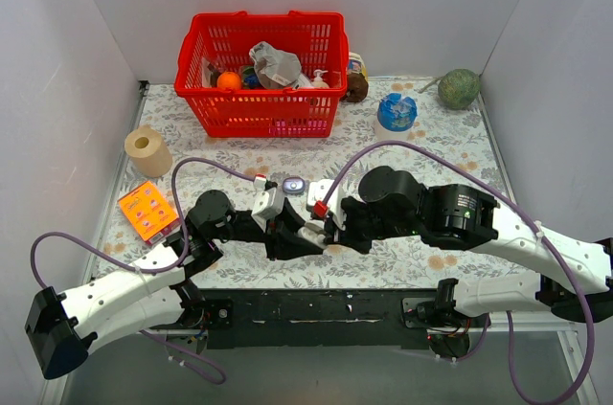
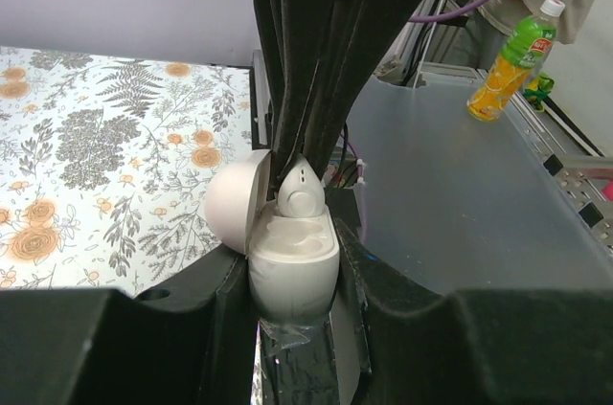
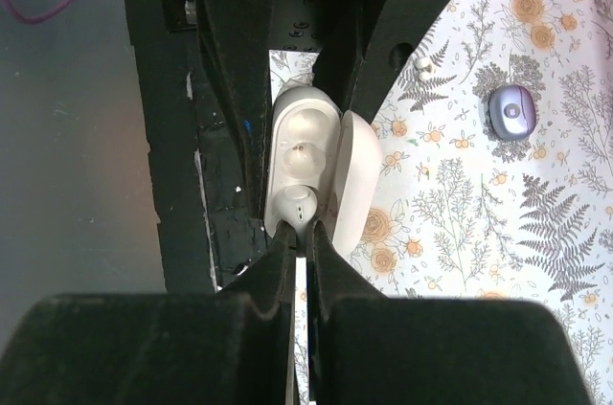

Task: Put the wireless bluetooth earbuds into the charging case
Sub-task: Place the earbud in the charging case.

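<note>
- Roughly halfway, by my read: the left gripper (image 2: 295, 307) is clamped on the white clamshell charging case (image 2: 292, 271), lid swung open, held over the middle of the table's near edge.
- The right gripper (image 3: 302, 244) is pinched narrow on one glossy white earbud (image 2: 304, 187), which sits in the case socket nearest the right wrist camera. Whether it is fully seated, I cannot tell.
- The other socket (image 3: 299, 142) looks empty, so a second earbud is still to go in, then probably closing the lid.
- Two tiny white bits (image 3: 421, 63) lie on the floral tablecloth (image 3: 536, 233) near the case. They are too small to tell if they are the second earbud.
- A small lavender rounded case (image 1: 293, 185) lies mid-table, just beyond both grippers, apart from them.
- No writing is readable anywhere.
- The flat orange card (image 1: 147, 210) near the left edge has print too small to read.
- The green-labelled bottle of orange drink (image 2: 508, 65), off the table, shows a red logo that is illegible.
- The white case shows no brand mark.
- In the red plastic basket (image 1: 261, 75) at the far edge, the labels on its contents are unreadable.
</note>
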Tool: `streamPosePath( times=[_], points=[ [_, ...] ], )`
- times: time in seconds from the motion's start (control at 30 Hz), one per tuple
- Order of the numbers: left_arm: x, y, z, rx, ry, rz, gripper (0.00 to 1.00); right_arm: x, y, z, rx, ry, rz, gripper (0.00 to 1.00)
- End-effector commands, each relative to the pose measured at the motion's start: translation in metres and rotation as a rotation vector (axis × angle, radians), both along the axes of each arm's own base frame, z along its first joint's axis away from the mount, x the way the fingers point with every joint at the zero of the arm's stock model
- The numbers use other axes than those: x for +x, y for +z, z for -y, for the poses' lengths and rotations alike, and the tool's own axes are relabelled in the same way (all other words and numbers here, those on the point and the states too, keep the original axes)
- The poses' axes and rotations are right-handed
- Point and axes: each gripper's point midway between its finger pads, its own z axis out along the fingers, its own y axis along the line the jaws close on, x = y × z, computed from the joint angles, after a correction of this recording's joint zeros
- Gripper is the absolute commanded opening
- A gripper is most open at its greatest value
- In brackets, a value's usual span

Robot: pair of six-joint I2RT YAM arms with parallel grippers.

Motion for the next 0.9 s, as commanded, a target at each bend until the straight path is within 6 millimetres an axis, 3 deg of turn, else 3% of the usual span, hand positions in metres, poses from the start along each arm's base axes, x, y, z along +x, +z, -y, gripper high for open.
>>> streamPosePath(
  times=[0.0,0.17,0.2,0.3,0.53,0.67,0.8,0.87],
  points=[
    [0.001,0.03,-0.002,-0.096,0.021,0.058,0.0,0.006,0.007,-0.01,0.069,-0.039,0.021,0.01],
    [0.004,0.034,-0.004,-0.118,0.047,0.063,0.0,0.009,0.001,-0.008,0.042,-0.069,0.013,0.01],
    [0.005,0.034,-0.004,-0.123,0.053,0.064,0.0,0.008,0.001,-0.008,0.042,-0.072,0.009,0.11],
    [0.006,0.038,-0.005,-0.137,0.063,0.072,0.0,0.01,0.002,-0.007,0.043,-0.091,0.004,0.27],
    [0.005,0.039,-0.006,-0.151,0.071,0.071,0.0,0.013,0.013,-0.007,0.065,-0.123,0.007,0.4],
    [0.005,0.036,-0.009,-0.15,0.076,0.065,0.0,0.018,0.026,-0.006,0.097,-0.155,0.017,0.48],
    [0.007,0.032,-0.011,-0.144,0.099,0.065,0.0,0.023,0.061,-0.001,0.176,-0.193,0.038,0.62],
    [0.01,0.03,-0.012,-0.139,0.123,0.077,0.0,0.027,0.079,0.009,0.221,-0.237,0.055,0.64]
  ],
)
